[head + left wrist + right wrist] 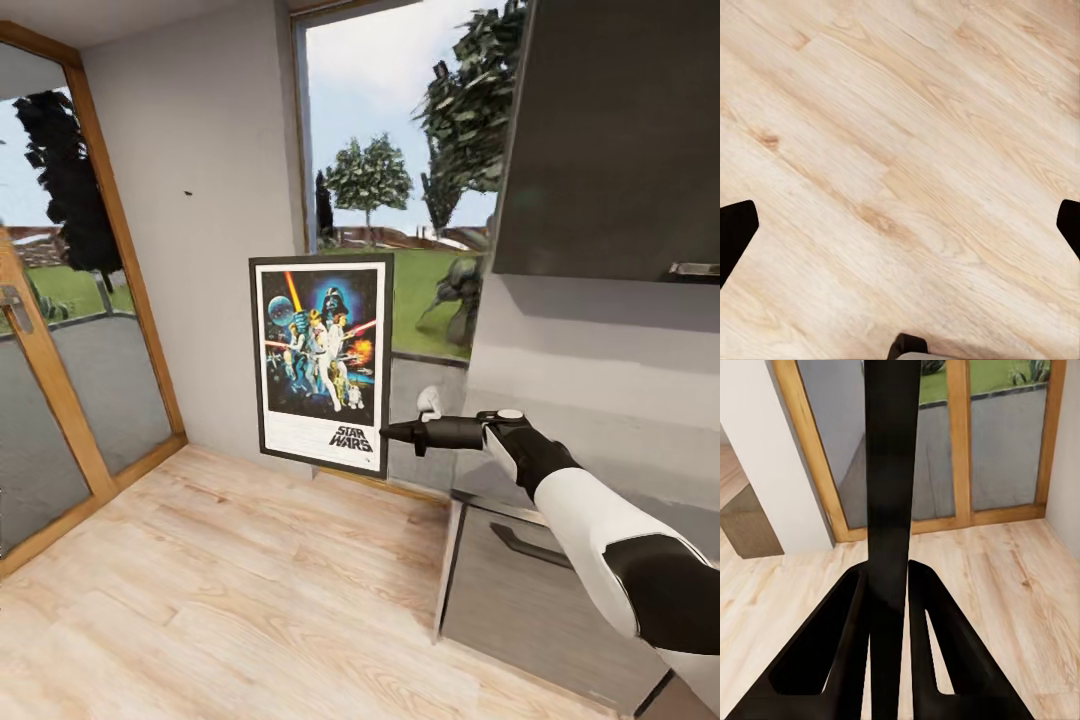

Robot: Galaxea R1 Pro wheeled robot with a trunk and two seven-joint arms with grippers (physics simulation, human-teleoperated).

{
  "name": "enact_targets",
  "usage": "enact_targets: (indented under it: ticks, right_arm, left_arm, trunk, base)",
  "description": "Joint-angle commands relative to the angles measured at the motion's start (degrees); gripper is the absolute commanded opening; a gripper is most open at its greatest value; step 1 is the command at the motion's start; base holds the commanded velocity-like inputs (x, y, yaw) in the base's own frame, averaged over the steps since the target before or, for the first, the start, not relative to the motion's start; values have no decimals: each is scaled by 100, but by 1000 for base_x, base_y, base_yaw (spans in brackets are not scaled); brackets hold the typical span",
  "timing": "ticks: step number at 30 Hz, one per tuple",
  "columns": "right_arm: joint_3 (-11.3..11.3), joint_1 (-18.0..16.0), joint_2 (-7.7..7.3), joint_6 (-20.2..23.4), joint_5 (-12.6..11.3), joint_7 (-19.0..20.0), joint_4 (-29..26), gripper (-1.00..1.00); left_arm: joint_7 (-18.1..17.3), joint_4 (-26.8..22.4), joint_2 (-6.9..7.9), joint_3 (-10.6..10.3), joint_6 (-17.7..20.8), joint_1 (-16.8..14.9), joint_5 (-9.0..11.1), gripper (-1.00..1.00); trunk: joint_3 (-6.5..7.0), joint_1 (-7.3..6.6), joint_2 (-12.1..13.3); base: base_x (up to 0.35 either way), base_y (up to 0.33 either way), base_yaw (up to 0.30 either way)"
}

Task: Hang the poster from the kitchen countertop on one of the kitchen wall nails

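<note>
A nail (187,191) dots the left wall, likely the target. The poster (322,362) hangs upright above the floor (250,580), lower right edge pinched in the right fingers (385,434); left fingers (736,232) spread wide, idle.

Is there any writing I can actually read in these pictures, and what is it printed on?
"STAR WARS": the logo at the bottom of the poster, which the right gripper pinches by its right edge.
Small print in the white border beside the logo: too small and blurred to read.
Nothing else carries writing that can be read.
</note>
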Motion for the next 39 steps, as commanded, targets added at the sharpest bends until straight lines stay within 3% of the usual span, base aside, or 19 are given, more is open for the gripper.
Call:
enact_targets:
  ticks: [1,28,39]
  right_arm:
    - [36,-6,-7,82,-68,21,-1,-100]
    - [37,-6,6,93,-63,14,-3,-100]
    - [44,-6,16,104,-63,13,-3,-100]
  left_arm:
    - [-34,3,1,1,11,-1,55,100]
    - [-34,12,3,3,11,-1,54,100]
    - [-34,12,3,3,6,-1,54,100]
  trunk:
    - [-9,5,-10]
    - [-7,5,-10]
    - [49,5,-10]
  base:
    - [162,338,0]
    - [190,309,-2]
    - [91,214,-179]
